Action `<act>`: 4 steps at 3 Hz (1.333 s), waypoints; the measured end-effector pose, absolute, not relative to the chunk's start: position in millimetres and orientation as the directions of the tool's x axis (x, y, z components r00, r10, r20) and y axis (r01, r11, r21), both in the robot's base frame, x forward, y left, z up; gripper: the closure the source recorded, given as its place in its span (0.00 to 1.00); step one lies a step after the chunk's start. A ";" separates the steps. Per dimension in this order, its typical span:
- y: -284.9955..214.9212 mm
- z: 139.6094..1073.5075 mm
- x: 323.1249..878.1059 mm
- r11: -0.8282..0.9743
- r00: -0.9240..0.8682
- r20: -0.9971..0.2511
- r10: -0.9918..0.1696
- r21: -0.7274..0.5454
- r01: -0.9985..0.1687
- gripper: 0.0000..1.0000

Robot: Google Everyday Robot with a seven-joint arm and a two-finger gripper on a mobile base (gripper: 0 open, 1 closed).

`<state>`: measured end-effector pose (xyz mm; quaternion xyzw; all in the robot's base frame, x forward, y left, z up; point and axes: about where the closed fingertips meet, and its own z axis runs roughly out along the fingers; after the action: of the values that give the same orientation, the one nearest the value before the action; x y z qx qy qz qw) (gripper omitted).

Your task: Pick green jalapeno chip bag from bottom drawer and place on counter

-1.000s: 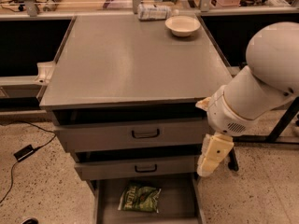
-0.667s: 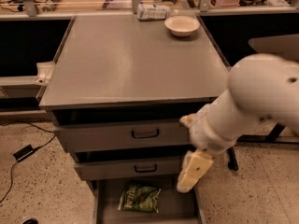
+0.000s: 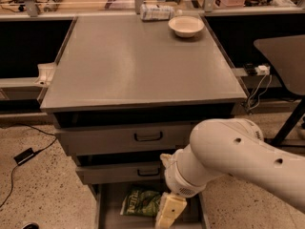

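The green jalapeno chip bag (image 3: 139, 202) lies flat in the open bottom drawer (image 3: 102, 209), left of centre. My gripper (image 3: 167, 212) reaches down toward that drawer on the white arm (image 3: 228, 159) and sits just to the right of the bag, at its right edge. The arm covers the drawer's right side and the gripper's tips run out of the frame at the bottom. The counter (image 3: 133, 61) is the broad grey top above the two closed upper drawers.
A white bowl (image 3: 186, 26) and a silvery wrapped package (image 3: 156, 12) sit at the counter's far edge. A dark table (image 3: 283, 56) stands at right. A black adapter and cable (image 3: 24, 155) lie on the floor at left.
The arm has swung left and down, from beside the cabinet's right edge to the front of the drawers. The gripper has dropped toward the bottom drawer and the bag.
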<state>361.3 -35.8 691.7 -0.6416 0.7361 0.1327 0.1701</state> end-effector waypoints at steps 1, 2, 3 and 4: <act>-31.2 687.4 363.6 0.114 -0.096 -0.393 -0.914 -0.022 -0.993 0.00; -22.0 641.7 356.9 0.039 -0.019 -0.300 -0.954 -0.060 -0.997 0.00; -52.1 560.7 345.9 0.047 -0.033 -0.232 -0.972 -0.056 -0.997 0.00; -81.2 509.9 343.7 0.103 -0.101 -0.215 -0.971 0.002 -0.995 0.00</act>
<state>343.7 -81.2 509.9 -0.6656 0.7384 0.0734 0.0796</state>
